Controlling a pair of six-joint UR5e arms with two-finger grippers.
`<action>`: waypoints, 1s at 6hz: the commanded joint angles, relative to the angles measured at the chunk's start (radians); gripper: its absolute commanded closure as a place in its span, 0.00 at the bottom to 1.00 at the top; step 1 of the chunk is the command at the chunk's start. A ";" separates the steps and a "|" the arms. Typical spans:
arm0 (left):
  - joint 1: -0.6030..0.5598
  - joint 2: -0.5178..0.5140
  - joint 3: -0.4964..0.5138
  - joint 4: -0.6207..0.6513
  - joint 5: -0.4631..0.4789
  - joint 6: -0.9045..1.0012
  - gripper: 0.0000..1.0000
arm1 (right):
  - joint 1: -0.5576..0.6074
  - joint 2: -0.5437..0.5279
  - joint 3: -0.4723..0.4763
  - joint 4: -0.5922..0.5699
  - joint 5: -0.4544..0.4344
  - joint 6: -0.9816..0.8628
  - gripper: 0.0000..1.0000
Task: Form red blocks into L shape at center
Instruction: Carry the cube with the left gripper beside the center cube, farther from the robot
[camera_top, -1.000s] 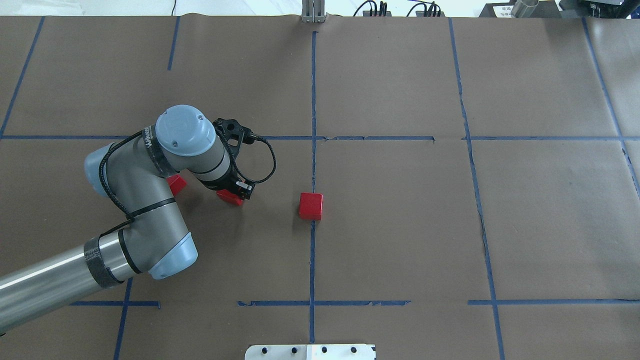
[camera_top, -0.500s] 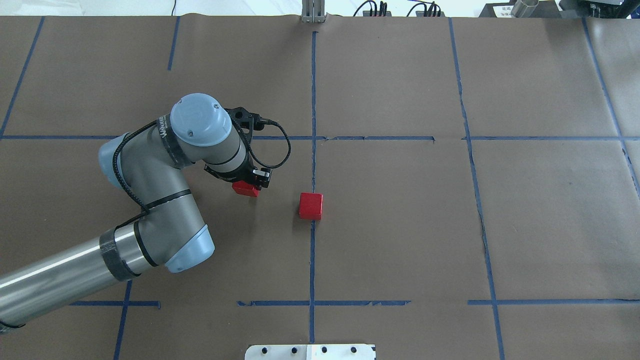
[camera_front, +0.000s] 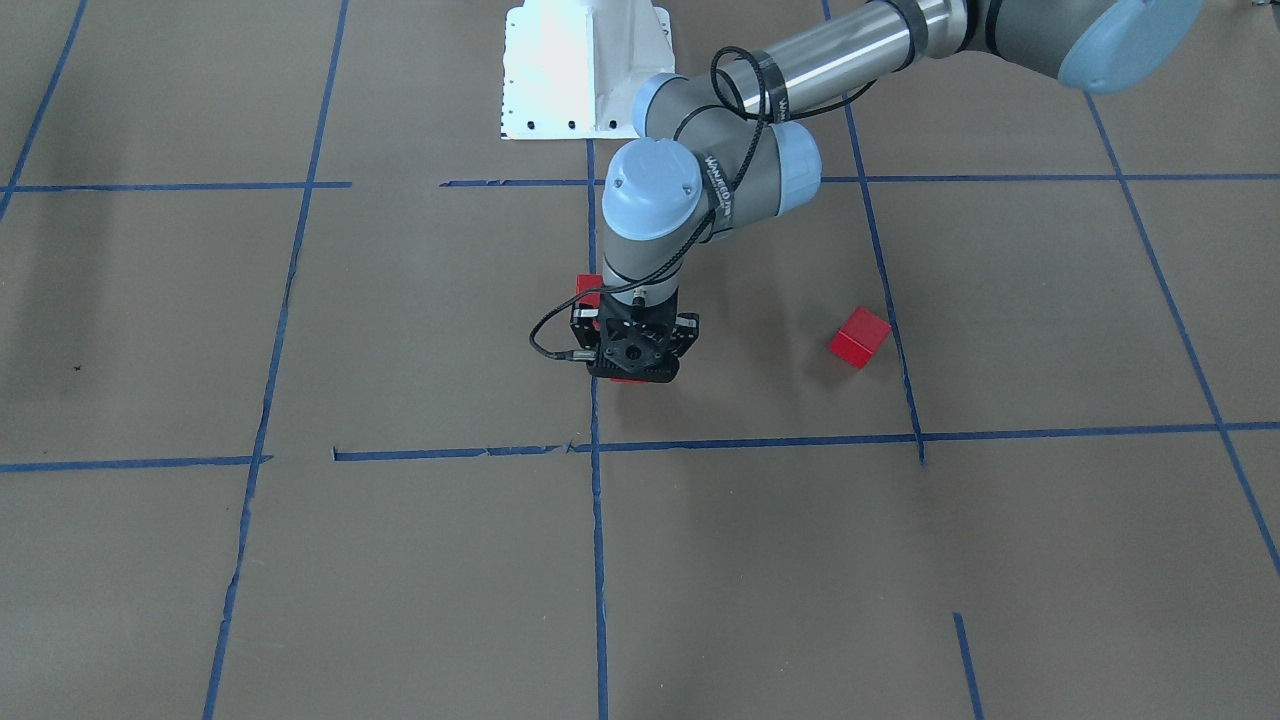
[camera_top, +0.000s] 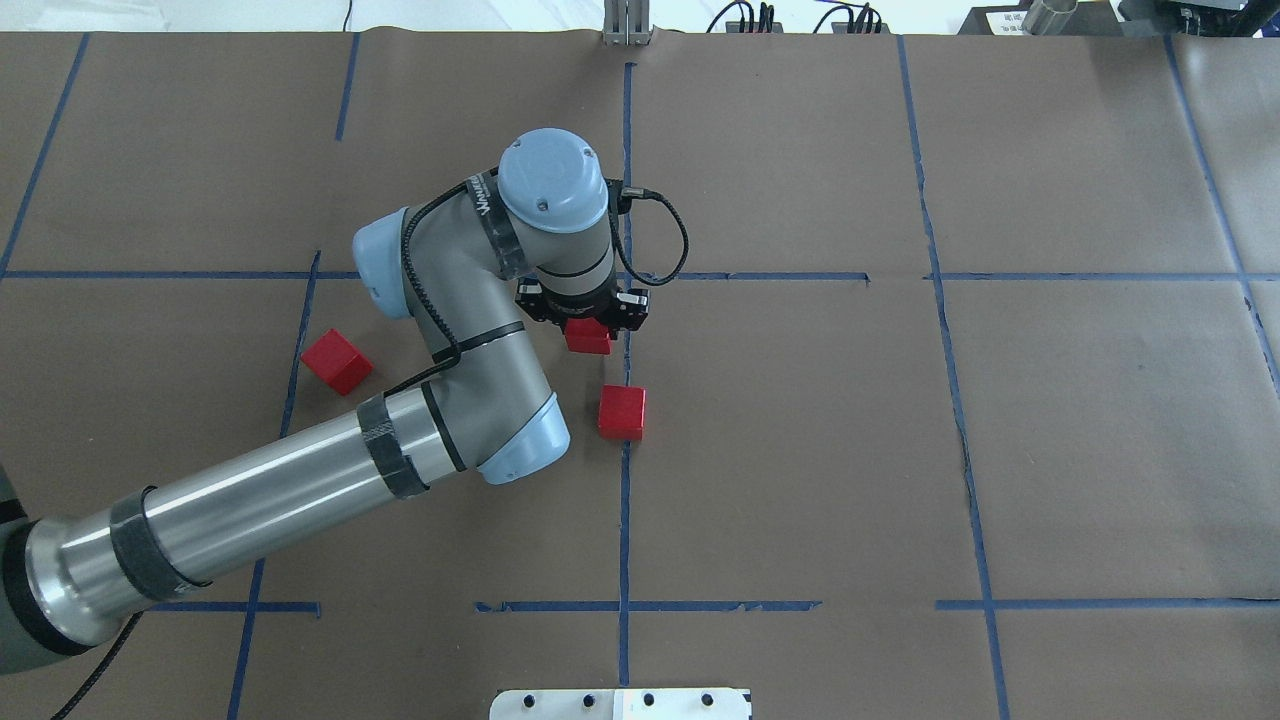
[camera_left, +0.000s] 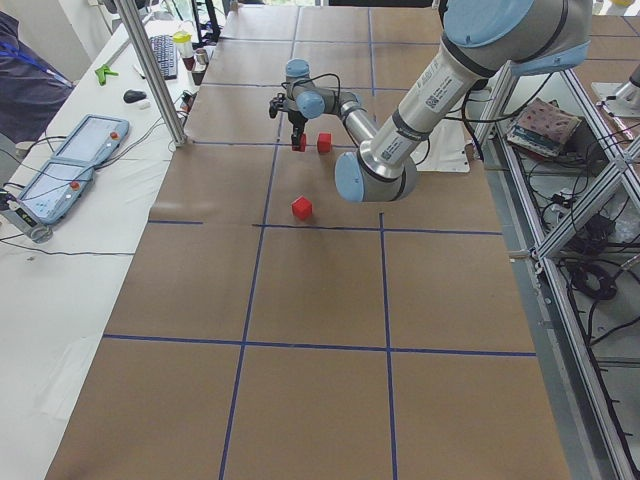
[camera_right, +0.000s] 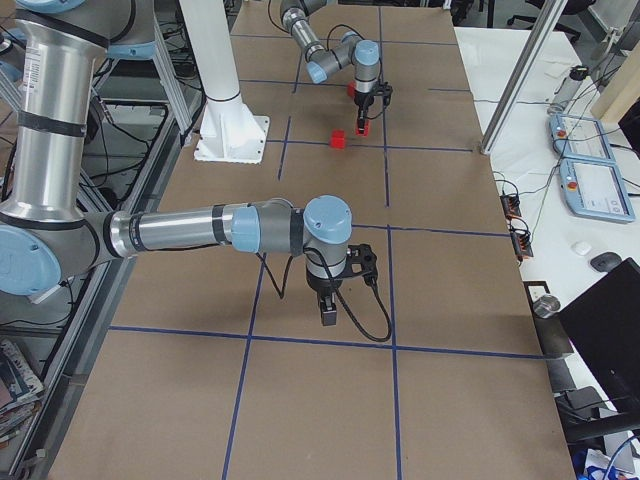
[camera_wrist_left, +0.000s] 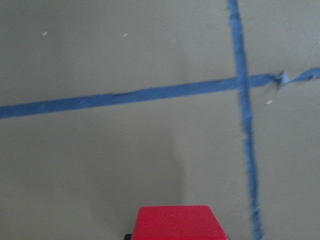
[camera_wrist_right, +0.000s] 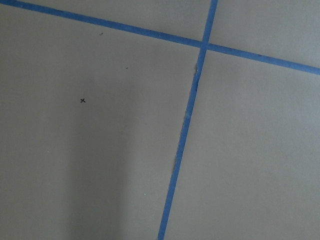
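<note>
a: what's your left gripper (camera_top: 588, 330) doing?
b: it's clamped on a block (camera_top: 587, 343) just beside the center line (camera_top: 626, 500), near the center block (camera_top: 621, 411). probably to butt them. the third block (camera_top: 336, 361) sits well left.
a: right gripper (camera_right: 327, 310)? any labels?
b: can't tell. the arm lettering (camera_front: 722, 172) is unreadable.

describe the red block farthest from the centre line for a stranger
From the long blue centre line, look toward the robot's left, beyond the left arm. The lone red block lies there, turned diagonal to the grid; one twin rests on the line, the other twin in the left gripper.
</note>
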 joint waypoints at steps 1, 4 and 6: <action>0.021 -0.044 0.049 0.002 0.004 -0.002 0.80 | 0.000 0.000 0.000 0.000 0.000 0.000 0.00; 0.051 -0.044 0.051 0.010 0.047 -0.020 0.80 | 0.000 0.000 -0.002 0.000 0.000 0.000 0.00; 0.055 -0.042 0.049 0.010 0.049 -0.035 0.80 | 0.000 0.000 -0.002 0.000 -0.002 -0.002 0.00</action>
